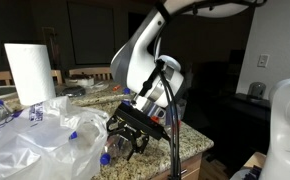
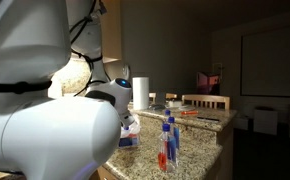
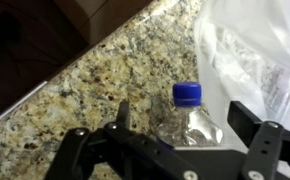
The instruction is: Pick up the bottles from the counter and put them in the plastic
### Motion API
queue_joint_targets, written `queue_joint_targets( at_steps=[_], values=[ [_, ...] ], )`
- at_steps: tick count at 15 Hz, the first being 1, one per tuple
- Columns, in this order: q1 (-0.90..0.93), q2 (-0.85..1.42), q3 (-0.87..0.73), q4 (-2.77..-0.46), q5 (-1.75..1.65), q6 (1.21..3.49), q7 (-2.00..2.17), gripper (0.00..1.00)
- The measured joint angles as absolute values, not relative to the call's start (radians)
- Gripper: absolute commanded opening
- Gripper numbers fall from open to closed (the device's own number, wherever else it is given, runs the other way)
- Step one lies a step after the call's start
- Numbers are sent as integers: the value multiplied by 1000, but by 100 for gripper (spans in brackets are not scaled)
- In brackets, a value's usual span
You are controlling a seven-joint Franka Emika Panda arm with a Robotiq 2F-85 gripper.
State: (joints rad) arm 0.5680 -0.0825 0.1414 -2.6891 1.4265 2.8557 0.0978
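**Wide-open gripper brackets a blue-capped bottle near counter's edge**

The robot's gripper hangs low over the speckled granite counter, jaws spread wide, with a clear bottle between them. The wrist view shows neither finger touching it, and it does not show whether the bottle stands upright or leans. Its blue cap is on. The crinkled plastic bag lies just beside the bottle, and the counter's edge runs diagonally past on the opposite side.

In an exterior view, the arm bends down toward the counter's front edge. There the gripper hovers just beside the heaped plastic bag, which spreads in front of a tall white paper towel roll.

In an exterior view, more bottles stand upright in a close group near the counter's edge, one with red-orange markings. They are well apart from the paper towel roll at the far end.
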Motion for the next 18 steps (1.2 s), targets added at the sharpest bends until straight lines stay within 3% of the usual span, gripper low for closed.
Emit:
queue_joint_targets(
  at_steps=[6,7,8,18],
  values=[
    [569,36,142,-2613,1403,2856,79,100],
    [569,51,142,-2603,1398,2856,79,75],
    [569,65,142,-2594,1393,2856,79,73],
    [516,98,193,-2576,1265,2856,93,8]
  ],
)
